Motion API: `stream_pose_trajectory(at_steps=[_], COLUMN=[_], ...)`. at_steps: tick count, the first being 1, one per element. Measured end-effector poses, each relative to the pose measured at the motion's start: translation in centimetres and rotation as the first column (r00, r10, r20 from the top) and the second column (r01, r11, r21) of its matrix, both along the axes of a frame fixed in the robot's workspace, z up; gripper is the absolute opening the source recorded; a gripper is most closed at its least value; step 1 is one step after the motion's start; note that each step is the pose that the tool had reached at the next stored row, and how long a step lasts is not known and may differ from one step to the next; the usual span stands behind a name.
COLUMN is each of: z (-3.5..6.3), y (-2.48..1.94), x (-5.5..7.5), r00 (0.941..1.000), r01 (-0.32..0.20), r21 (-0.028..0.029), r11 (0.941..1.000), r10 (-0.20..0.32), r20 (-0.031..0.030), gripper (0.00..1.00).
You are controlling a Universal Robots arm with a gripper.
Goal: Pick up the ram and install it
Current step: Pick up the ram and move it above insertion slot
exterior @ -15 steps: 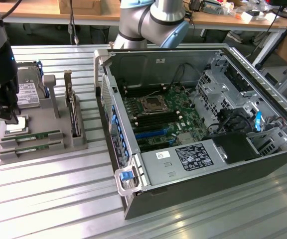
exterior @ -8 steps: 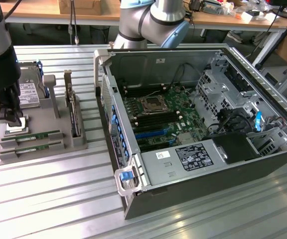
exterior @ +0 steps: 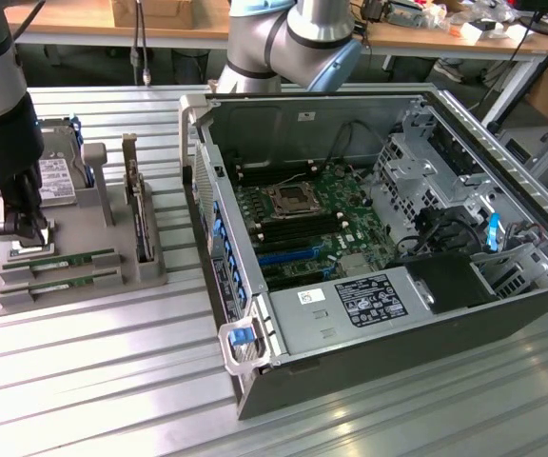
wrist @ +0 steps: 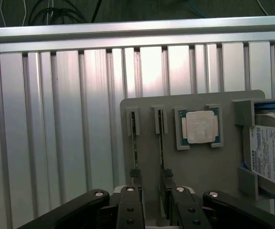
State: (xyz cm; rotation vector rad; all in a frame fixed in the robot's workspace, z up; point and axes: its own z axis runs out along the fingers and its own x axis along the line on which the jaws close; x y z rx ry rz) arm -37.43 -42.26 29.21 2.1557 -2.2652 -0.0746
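Observation:
Two green ram sticks (exterior: 60,258) (exterior: 62,280) lie in slots of the grey holder tray (exterior: 74,297) at the exterior view's left. In the wrist view both show edge-on as thin strips (wrist: 134,143) (wrist: 161,138). My gripper (exterior: 15,228) hovers over the end of the tray, close above the sticks' ends. The gripper (wrist: 150,175) is open with nothing held; one dark fingertip (wrist: 134,173) lines up with one stick and the other sits near the second stick. The open computer case (exterior: 502,190) lies at the exterior view's right, its motherboard (exterior: 317,224) exposed.
The tray also holds a silver processor chip (wrist: 199,126), a hard drive (wrist: 271,152) (exterior: 57,176) and an upright expansion card (exterior: 141,214). The ribbed aluminium table (exterior: 112,381) carries tray and case. The arm's base (exterior: 293,38) stands behind the case.

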Motion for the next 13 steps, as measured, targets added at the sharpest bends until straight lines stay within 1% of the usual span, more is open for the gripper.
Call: stream_pose_trajectory(at_steps=[13], z=[-0.79], y=[-0.01], x=[0.45], r00=[1.0], r01=[0.0], r21=[0.0], r11=[1.0], r10=[0.0], r20=[0.0], gripper=[0.3])
